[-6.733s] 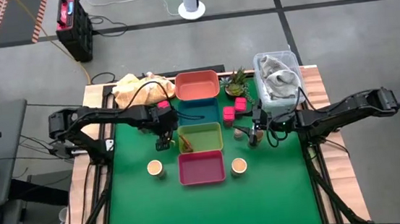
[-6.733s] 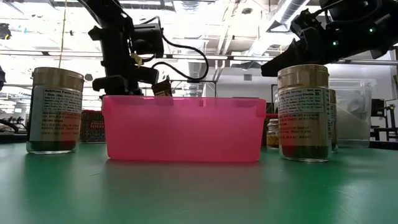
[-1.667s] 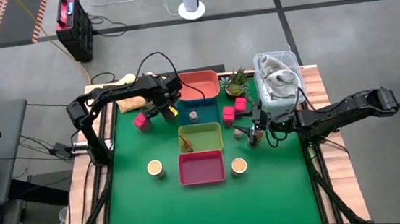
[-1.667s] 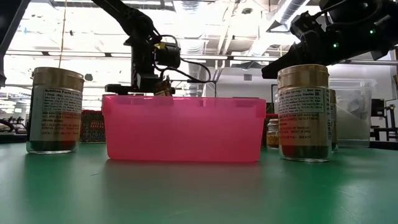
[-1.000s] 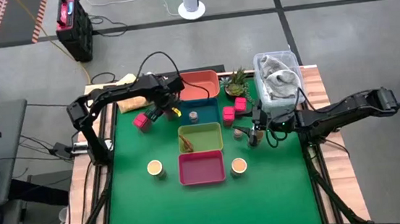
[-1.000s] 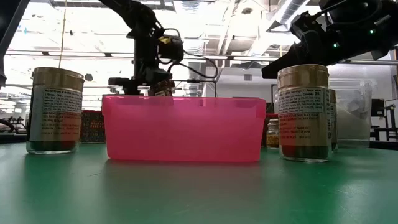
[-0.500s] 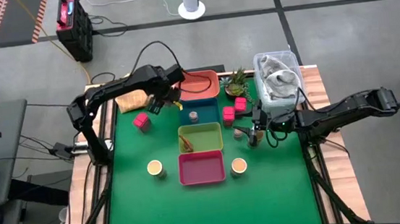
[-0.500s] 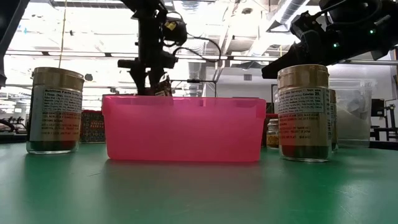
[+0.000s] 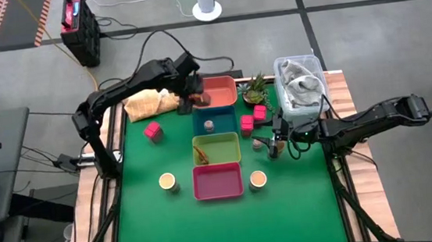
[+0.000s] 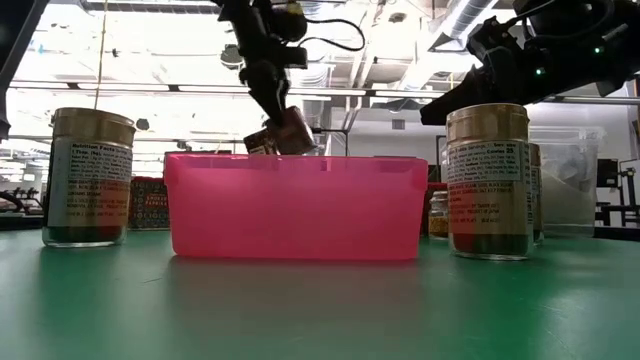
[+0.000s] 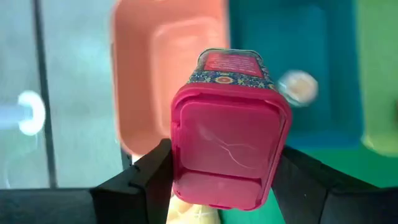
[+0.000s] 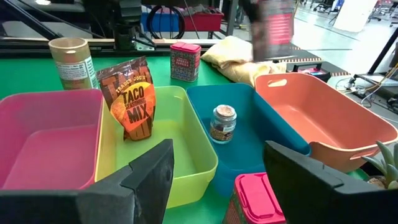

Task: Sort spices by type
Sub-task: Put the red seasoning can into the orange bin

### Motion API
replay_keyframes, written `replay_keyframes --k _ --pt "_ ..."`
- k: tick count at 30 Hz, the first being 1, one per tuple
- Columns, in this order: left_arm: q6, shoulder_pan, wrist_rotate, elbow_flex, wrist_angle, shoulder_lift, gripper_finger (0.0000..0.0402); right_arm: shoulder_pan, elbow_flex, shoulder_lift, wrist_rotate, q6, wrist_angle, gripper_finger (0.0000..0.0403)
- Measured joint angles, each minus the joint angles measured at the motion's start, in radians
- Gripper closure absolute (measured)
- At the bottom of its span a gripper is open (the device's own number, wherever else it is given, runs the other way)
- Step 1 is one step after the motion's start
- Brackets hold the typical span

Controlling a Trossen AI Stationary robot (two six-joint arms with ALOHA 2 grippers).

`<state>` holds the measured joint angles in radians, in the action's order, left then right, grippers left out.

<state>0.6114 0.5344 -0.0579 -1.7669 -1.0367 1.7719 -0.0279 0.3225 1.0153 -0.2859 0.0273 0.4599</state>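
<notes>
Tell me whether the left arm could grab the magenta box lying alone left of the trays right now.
Probably not yet: the left gripper is already clamped on another magenta box above the coral tray, though nothing surrounds the lone box.

Bright overhead lighting, soft shadows, ceiling glare, left wrist background blurred

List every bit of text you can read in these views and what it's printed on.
"TRADER JOE'S TACO SEASONING MIX": the packet standing in the yellow-green tray.
Jar labels on the two tan-lidded jars: print too small to read.
Magenta box between the left gripper's fingers: label too blurred to read.
Small shaker in the teal tray: unreadable.
</notes>
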Motion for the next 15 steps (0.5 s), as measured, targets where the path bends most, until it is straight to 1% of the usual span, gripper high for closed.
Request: replay_keyframes --k 4,6,8,9,11,15 --pt "-0.146 0.023 -0.032 0.0 0.05 0.026 0.0187 0.0 0.0 0.0 0.0 0.0 0.0 0.0127" --pt "-0.167 0.024 -0.063 0.0 0.061 0.043 0.0187 0.0 0.0 0.0 0.0 0.0 0.0 0.0127" --pt "-0.151 0.033 -0.105 0.0 0.064 0.064 0.0187 0.0 0.0 0.0 0.0 0.0 0.003 0.0127" --pt "-0.116 0.034 -0.12 0.0 0.071 0.076 0.0187 0.0 0.0 0.0 0.0 0.0 0.006 0.0127" --pt "0.005 0.035 -0.147 0.0 0.088 0.099 0.0187 0.0 0.0 0.0 0.0 0.001 0.004 0.0127" --pt "0.346 0.034 -0.232 0.0 0.125 0.149 0.0187 0.0 0.0 0.0 0.0 0.002 0.001 0.0127"
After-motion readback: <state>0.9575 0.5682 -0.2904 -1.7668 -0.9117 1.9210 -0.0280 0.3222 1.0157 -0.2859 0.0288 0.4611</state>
